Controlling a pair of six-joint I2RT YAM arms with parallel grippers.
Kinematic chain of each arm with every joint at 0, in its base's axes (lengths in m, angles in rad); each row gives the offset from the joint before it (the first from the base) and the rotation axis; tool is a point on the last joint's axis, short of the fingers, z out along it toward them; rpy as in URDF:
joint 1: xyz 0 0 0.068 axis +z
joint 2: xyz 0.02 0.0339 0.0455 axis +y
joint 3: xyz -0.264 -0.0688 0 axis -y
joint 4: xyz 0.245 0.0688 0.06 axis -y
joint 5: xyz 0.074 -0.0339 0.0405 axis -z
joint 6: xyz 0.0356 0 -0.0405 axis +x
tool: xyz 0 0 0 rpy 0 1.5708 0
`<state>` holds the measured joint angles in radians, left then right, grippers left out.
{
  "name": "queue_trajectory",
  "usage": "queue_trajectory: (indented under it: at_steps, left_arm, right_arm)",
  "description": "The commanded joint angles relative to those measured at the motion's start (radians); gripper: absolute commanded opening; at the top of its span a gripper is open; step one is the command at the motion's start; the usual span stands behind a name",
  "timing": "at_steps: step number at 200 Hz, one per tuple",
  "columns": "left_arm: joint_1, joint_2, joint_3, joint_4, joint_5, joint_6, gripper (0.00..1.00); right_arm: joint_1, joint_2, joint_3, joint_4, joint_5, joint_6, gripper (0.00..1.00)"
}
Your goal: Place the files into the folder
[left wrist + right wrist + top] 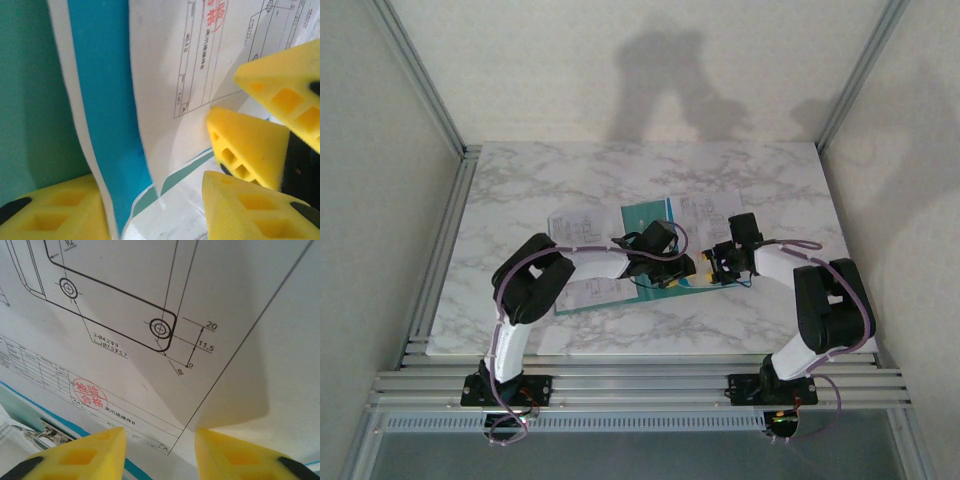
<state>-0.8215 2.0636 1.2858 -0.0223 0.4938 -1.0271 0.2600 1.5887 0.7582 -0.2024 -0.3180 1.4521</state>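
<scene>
The teal folder [642, 217] lies at the table's middle, partly under both arms. It fills the left of the left wrist view as a green face [30, 100] with a blue strip. One file [708, 210] lies at its right edge and another file [570, 226] at its left. My left gripper [686, 270] is open, and a raised sheet's corner [159, 192] hangs between its fingers [55, 210]. My right gripper [716, 263] faces it, open. Its fingers [87, 455] straddle the bottom corner of a drawing sheet [150, 330], which lies behind the right one.
The marble table [520, 180] is walled at the back and both sides, with an aluminium rail [640, 385] along the near edge. A metal clip [47, 432] shows by the folder's blue edge. The two grippers' yellow fingers [247, 145] almost touch.
</scene>
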Motion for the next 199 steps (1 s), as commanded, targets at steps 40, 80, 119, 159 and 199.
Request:
queue_trajectory:
  at_steps: [40,80,119,159,199]
  left_arm:
    - [-0.003,0.030,0.044,-0.051,-0.009,0.039,0.37]
    - [-0.002,0.030,0.036,-0.064,-0.016,0.046,0.34]
    - [-0.002,0.032,0.032,-0.066,-0.028,0.054,0.31]
    - [-0.002,0.039,0.035,-0.070,-0.033,0.056,0.17]
    - [0.000,-0.003,-0.006,-0.051,-0.044,0.032,0.00]
  right_arm:
    - [0.025,0.026,0.020,-0.040,0.028,0.044,0.42]
    - [0.032,0.040,0.047,-0.049,0.025,0.056,0.42]
    - [0.048,0.044,0.056,-0.058,0.019,0.061,0.42]
    - [0.054,0.035,0.040,-0.062,0.008,0.065,0.42]
    - [0.053,-0.057,0.176,-0.188,0.111,-0.139,0.60]
